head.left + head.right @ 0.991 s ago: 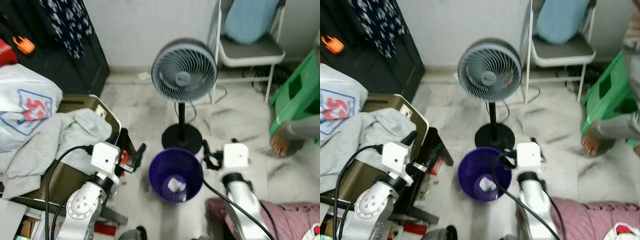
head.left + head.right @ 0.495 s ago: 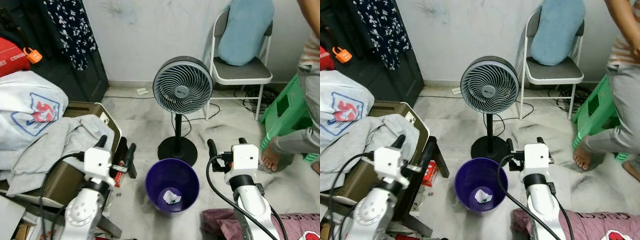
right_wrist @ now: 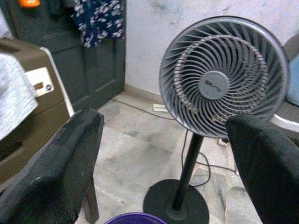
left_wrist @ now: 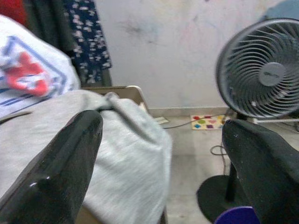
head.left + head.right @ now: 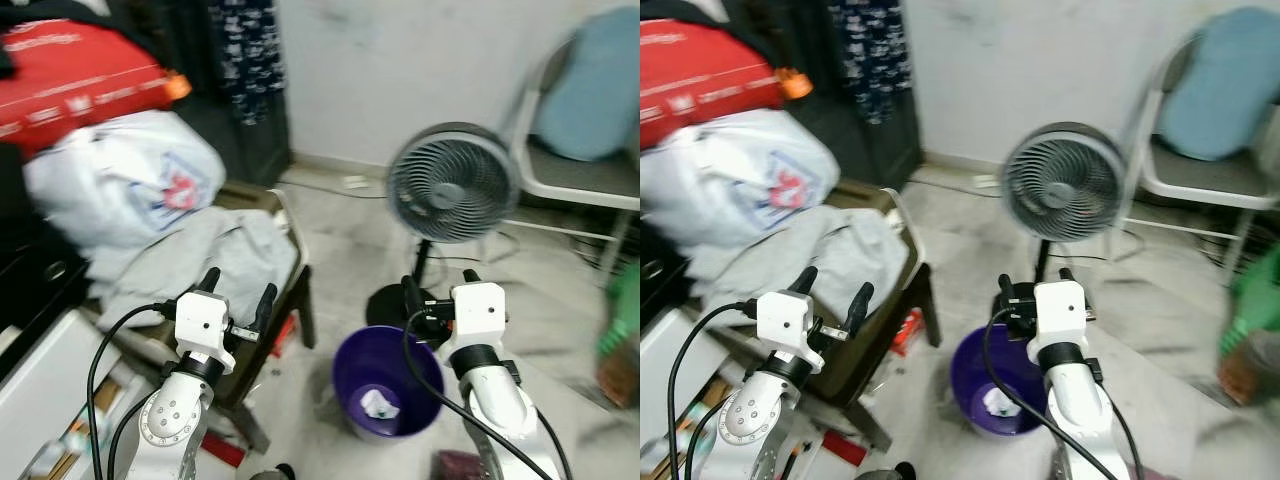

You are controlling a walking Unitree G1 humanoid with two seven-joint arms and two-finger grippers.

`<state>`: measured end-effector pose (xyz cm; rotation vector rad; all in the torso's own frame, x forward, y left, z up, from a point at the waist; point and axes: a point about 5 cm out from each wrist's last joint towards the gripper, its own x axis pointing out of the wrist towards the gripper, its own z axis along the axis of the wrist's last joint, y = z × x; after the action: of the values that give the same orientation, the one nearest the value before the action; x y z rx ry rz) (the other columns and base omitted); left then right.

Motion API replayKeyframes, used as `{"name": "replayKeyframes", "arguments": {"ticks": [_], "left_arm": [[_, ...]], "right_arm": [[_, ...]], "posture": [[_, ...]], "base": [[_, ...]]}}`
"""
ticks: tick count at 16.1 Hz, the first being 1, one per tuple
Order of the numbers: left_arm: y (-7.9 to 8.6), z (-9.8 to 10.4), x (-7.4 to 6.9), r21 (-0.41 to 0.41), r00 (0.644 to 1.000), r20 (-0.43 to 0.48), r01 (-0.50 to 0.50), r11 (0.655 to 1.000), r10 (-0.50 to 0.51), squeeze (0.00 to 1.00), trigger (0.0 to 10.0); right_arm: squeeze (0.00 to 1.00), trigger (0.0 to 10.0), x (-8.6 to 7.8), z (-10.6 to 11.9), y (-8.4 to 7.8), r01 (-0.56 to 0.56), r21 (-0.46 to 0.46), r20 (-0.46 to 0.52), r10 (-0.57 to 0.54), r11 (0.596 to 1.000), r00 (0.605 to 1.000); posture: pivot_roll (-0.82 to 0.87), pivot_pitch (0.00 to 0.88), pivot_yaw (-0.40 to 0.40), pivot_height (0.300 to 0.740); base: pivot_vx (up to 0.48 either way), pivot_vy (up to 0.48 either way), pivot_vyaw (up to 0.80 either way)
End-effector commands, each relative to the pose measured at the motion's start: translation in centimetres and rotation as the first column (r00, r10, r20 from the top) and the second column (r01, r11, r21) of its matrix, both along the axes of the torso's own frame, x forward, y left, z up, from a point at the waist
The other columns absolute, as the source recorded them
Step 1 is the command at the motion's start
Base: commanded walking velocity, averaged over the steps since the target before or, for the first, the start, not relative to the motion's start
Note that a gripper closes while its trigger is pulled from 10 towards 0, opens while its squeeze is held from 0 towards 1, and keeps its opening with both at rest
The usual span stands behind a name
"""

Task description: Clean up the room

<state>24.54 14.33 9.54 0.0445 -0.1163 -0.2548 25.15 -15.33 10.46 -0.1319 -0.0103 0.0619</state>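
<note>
A purple bin (image 5: 388, 380) stands on the floor between my arms, with a crumpled white scrap (image 5: 379, 404) at its bottom. My left gripper (image 5: 238, 295) is open and empty, held up in front of a grey cloth (image 5: 190, 260) draped over a brown table (image 5: 283, 290). The same cloth (image 4: 126, 154) lies just beyond the left fingertips (image 4: 70, 158). My right gripper (image 5: 437, 290) is open and empty above the bin's far rim, facing a grey standing fan (image 3: 223, 84).
A white plastic bag (image 5: 125, 185) and a red bag (image 5: 75, 80) sit piled at the left. The fan (image 5: 452, 190) stands just behind the bin. A chair with a blue cushion (image 5: 590, 100) is at the back right; something green (image 5: 625, 325) is at the right edge.
The whole view has swung to the left and is blurred, so the camera has turned. The fan and bin now sit further right. Both grippers stay open and empty.
</note>
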Motion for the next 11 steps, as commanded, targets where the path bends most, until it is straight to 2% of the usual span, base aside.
{"name": "replayKeyframes", "arguments": {"ticks": [1, 2, 11], "left_arm": [[0.56, 0.02, -0.18, -0.008, 1.0, 0.0, -0.008, 1.0, 0.008, 0.0, 10.0], [0.32, -0.01, -0.54, -0.033, 1.0, -0.004, 0.02, 0.999, -0.02, 0.0, 10.0], [-0.01, -0.2, -0.61, -0.024, 1.0, -0.011, 0.012, 1.0, -0.012, 0.0, 10.0]], "right_arm": [[0.0, 10.0, -0.01, 0.69, 0.45, -0.017, 0.002, 0.021, 0.017, 1.0, 1.0], [0.0, 10.0, -0.01, 0.69, 0.62, -0.028, -0.007, 0.018, 0.028, 1.0, 0.999], [0.0, 10.0, 0.29, 0.82, 0.95, -0.047, -0.006, 0.02, 0.047, 0.999, 0.999]], "posture": [[-0.02, 0.06, 0.048, 0.74], [-0.02, 0.064, 0.05, 0.74], [-0.02, 0.08, 0.055, 0.74]], "base": [[0.0, 0.0, 0.78], [0.0, 0.0, 0.78], [0.0, 0.0, 0.78]]}}
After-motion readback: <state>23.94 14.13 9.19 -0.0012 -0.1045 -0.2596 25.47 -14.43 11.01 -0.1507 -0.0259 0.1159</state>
